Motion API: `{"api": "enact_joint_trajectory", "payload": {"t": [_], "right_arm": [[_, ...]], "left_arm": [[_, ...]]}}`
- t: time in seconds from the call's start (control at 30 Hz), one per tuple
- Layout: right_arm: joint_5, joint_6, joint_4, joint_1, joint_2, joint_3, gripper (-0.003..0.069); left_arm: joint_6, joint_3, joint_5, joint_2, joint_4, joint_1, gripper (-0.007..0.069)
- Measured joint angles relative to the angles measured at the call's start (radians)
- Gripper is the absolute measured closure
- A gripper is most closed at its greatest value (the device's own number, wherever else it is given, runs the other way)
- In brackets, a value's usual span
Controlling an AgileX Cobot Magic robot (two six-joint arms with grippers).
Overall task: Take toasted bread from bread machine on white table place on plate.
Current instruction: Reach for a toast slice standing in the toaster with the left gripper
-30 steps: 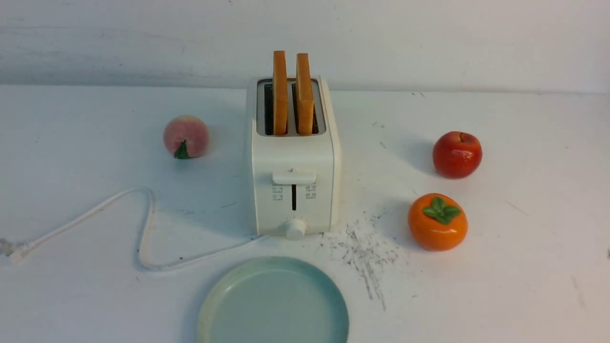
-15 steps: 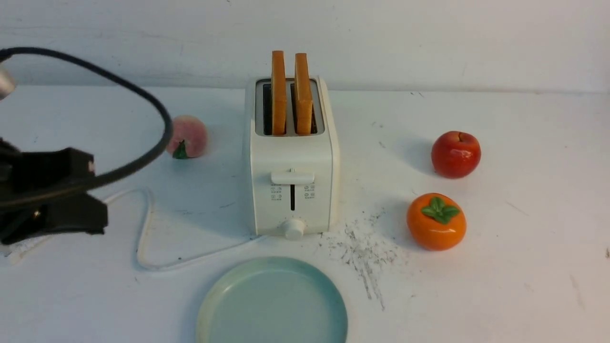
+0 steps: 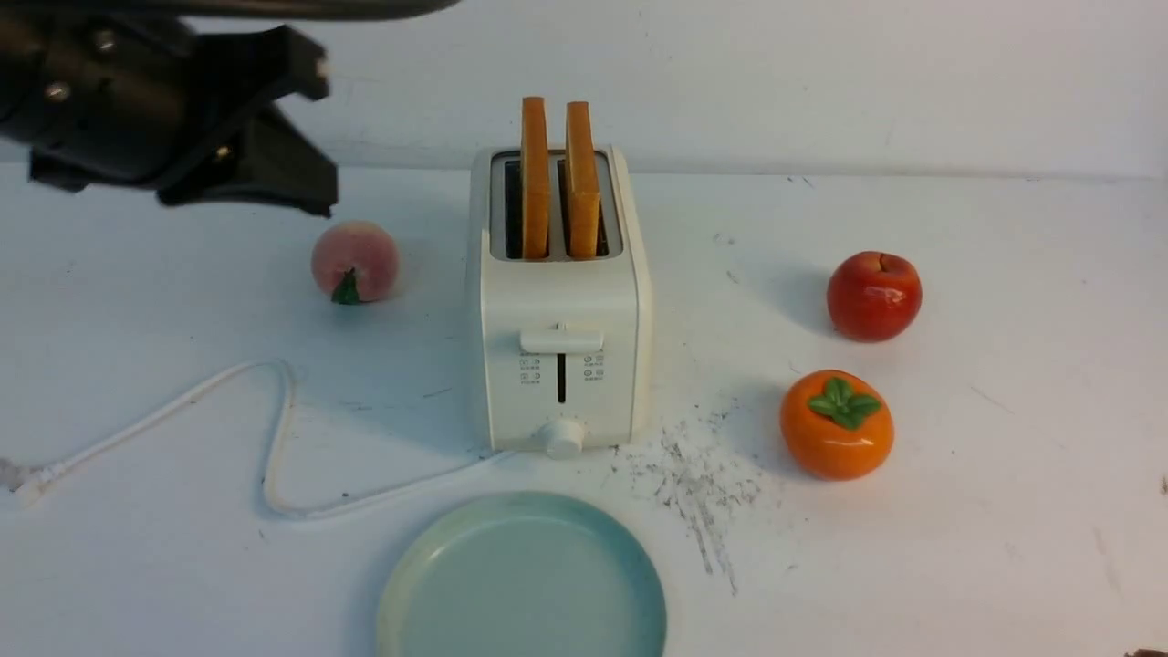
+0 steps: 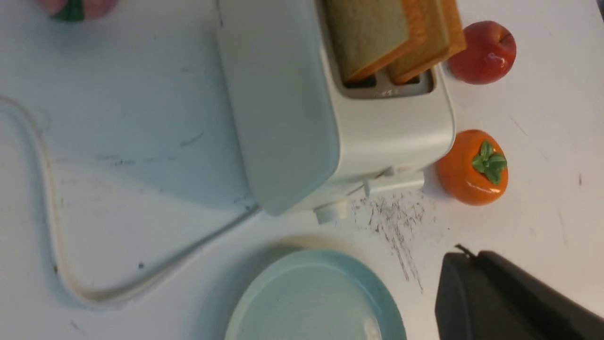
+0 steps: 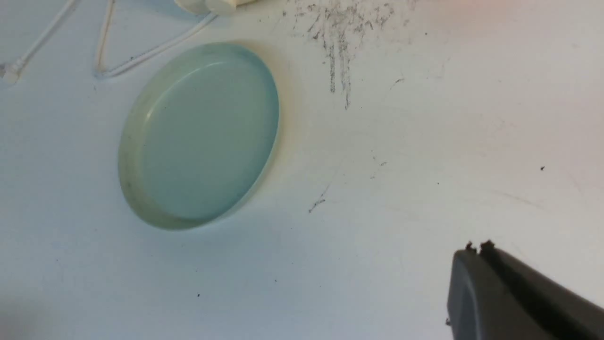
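Two slices of toasted bread (image 3: 536,173) (image 3: 582,173) stand upright in the slots of the cream-white bread machine (image 3: 561,347) at the middle of the white table (image 3: 1004,511). The pale blue-green plate (image 3: 522,584) lies empty in front of it. My left gripper (image 3: 292,155) hangs high at the far left, well apart from the bread, with its jaws shut and empty (image 4: 465,255). The left wrist view shows the bread (image 4: 373,33), the bread machine (image 4: 283,108) and the plate (image 4: 316,302). My right gripper (image 5: 474,248) is shut and empty, low over bare table, to the right of the plate (image 5: 203,137).
A peach (image 3: 356,262) lies left of the bread machine. A red apple (image 3: 874,296) and an orange persimmon (image 3: 837,424) lie to its right. The white cord (image 3: 274,456) loops across the front left. Dark scratch marks (image 3: 698,484) lie right of the plate.
My left arm came into view from the left and has moved to the upper left. Bread, bread machine and plate have not moved.
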Motion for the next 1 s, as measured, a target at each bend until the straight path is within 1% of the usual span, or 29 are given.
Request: {"api": "enact_joint_trajectory", "payload": {"t": [0.13, 0.17, 0.2, 0.27, 0.33, 0.37, 0.43, 0.47, 0.5, 0.53, 0.57, 0.6, 0.63, 0.67, 0.73, 0.8, 0.87, 0.93, 0.97, 1.0], "right_arm": [[0.001, -0.002, 0.000, 0.000, 0.000, 0.000, 0.0667], [0.001, -0.002, 0.000, 0.000, 0.000, 0.000, 0.0667], [0.001, -0.002, 0.000, 0.000, 0.000, 0.000, 0.0667], [0.001, -0.002, 0.000, 0.000, 0.000, 0.000, 0.0664], [0.001, -0.005, 0.000, 0.000, 0.000, 0.000, 0.0663], [0.001, -0.007, 0.000, 0.000, 0.000, 0.000, 0.0662], [0.001, -0.027, 0.000, 0.000, 0.000, 0.000, 0.0661], [0.001, -0.034, 0.000, 0.000, 0.000, 0.000, 0.0660], [0.001, -0.043, 0.000, 0.000, 0.000, 0.000, 0.0659], [0.001, -0.046, 0.000, 0.000, 0.000, 0.000, 0.0659], [0.001, -0.046, 0.000, 0.000, 0.000, 0.000, 0.0659], [0.001, -0.048, 0.000, 0.000, 0.000, 0.000, 0.0657], [0.001, -0.048, 0.000, 0.000, 0.000, 0.000, 0.0657], [0.001, -0.048, 0.000, 0.000, 0.000, 0.000, 0.0657], [0.001, -0.050, 0.000, 0.000, 0.000, 0.000, 0.0656], [0.001, -0.051, 0.000, 0.000, 0.000, 0.000, 0.0655], [0.001, -0.051, 0.000, 0.000, 0.000, 0.000, 0.0654], [0.001, -0.052, 0.000, 0.000, 0.000, 0.000, 0.0652], [0.001, -0.052, 0.000, 0.000, 0.000, 0.000, 0.0650], [0.001, -0.054, 0.000, 0.000, 0.000, 0.000, 0.0650]], "left_arm": [[-0.100, -0.148, -0.044, 0.133, 0.097, -0.087, 0.0638], [-0.103, -0.155, -0.050, 0.148, 0.104, -0.095, 0.0638], [-0.117, -0.214, -0.072, 0.214, 0.135, -0.123, 0.0638], [-0.122, -0.263, -0.090, 0.271, 0.165, -0.147, 0.0635], [-0.123, -0.304, -0.113, 0.336, 0.203, -0.170, 0.0609], [-0.124, -0.307, -0.115, 0.341, 0.203, -0.170, 0.0609], [-0.125, -0.327, -0.143, 0.399, 0.244, -0.187, 0.0533], [-0.125, -0.328, -0.148, 0.407, 0.250, -0.188, 0.0518], [-0.125, -0.331, -0.163, 0.437, 0.261, -0.189, 0.0448], [-0.125, -0.332, -0.168, 0.451, 0.268, -0.189, 0.0398], [-0.125, -0.332, -0.170, 0.453, 0.268, -0.189, 0.0389], [-0.125, -0.332, -0.174, 0.471, 0.283, -0.189, 0.0302], [-0.125, -0.332, -0.177, 0.479, 0.290, -0.189, 0.0276], [-0.125, -0.332, -0.178, 0.489, 0.301, -0.189, 0.0230], [-0.125, -0.332, -0.182, 0.497, 0.318, -0.189, 0.0186], [-0.127, -0.332, -0.197, 0.504, 0.334, -0.189, 0.0161], [-0.128, -0.332, -0.210, 0.509, 0.342, -0.189, 0.0160], [-0.128, -0.332, -0.222, 0.512, 0.351, -0.189, 0.0188], [-0.128, -0.332, -0.225, 0.512, 0.353, -0.189, 0.0219], [-0.128, -0.333, -0.226, 0.514, 0.354, -0.189, 0.0287]]}}
